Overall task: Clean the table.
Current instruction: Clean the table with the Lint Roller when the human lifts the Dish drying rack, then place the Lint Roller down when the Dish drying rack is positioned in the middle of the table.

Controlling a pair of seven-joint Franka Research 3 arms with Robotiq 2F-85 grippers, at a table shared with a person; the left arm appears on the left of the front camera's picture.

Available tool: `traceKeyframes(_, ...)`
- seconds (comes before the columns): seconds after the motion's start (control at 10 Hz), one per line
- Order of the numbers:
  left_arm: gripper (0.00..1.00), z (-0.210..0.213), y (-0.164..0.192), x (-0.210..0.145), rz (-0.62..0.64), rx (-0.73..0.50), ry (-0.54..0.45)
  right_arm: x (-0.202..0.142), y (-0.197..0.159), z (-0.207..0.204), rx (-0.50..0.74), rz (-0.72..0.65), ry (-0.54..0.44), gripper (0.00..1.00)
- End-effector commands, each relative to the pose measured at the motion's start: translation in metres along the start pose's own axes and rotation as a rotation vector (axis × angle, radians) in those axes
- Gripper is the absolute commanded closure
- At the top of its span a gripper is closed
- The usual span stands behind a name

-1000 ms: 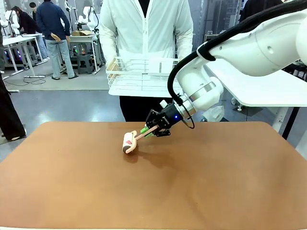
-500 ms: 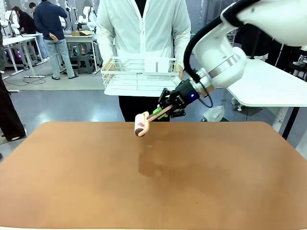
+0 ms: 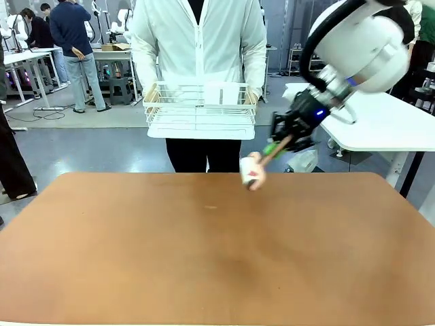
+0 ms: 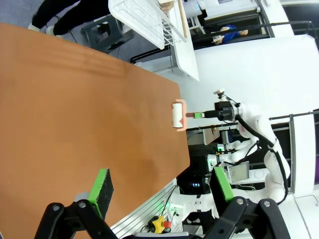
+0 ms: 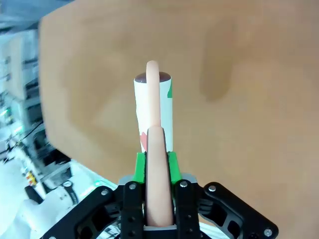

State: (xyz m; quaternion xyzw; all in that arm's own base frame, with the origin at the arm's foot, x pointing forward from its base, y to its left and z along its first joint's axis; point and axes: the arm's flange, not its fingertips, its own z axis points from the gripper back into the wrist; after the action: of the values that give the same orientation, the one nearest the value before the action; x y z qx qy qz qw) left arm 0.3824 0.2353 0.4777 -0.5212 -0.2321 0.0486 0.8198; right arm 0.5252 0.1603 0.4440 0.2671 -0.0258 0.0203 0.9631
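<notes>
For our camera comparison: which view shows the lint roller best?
The right wrist view: the lint roller sits large and central, handle clamped in the right gripper. Front view: small, blurred. Left wrist view: tiny, distant.

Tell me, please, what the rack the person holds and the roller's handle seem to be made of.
Rack: thin white rods in an open grid, so likely coated metal wire. Roller's handle: smooth, matte, peach-coloured and rounded, so probably moulded plastic.
</notes>
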Motion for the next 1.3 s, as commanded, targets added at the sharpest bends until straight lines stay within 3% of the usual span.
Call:
traceKeyframes(0.0, 0.00, 0.002, -0.001, -0.001, -0.012, -0.023, -0.003, -0.033, -0.003, 0.076, -0.212, -0.060, 0.009, 0.79)
traceKeyframes(0.3, 0.00, 0.002, -0.001, -0.001, -0.012, -0.023, -0.003, -0.046, -0.031, 0.111, -0.329, -0.078, 0.017, 0.79)
traceKeyframes(0.5, 0.00, 0.002, -0.001, -0.001, -0.012, -0.023, -0.003, -0.032, -0.041, 0.102, -0.312, -0.060, 0.049, 0.79)
traceKeyframes(0.6, 0.00, 0.002, -0.001, -0.001, -0.012, -0.023, -0.003, -0.051, -0.039, 0.124, -0.316, -0.061, 0.006, 0.79)
traceKeyframes(1.2, 0.00, 0.002, -0.001, -0.001, -0.012, -0.023, -0.003, -0.051, -0.039, 0.124, -0.316, -0.061, 0.006, 0.79)
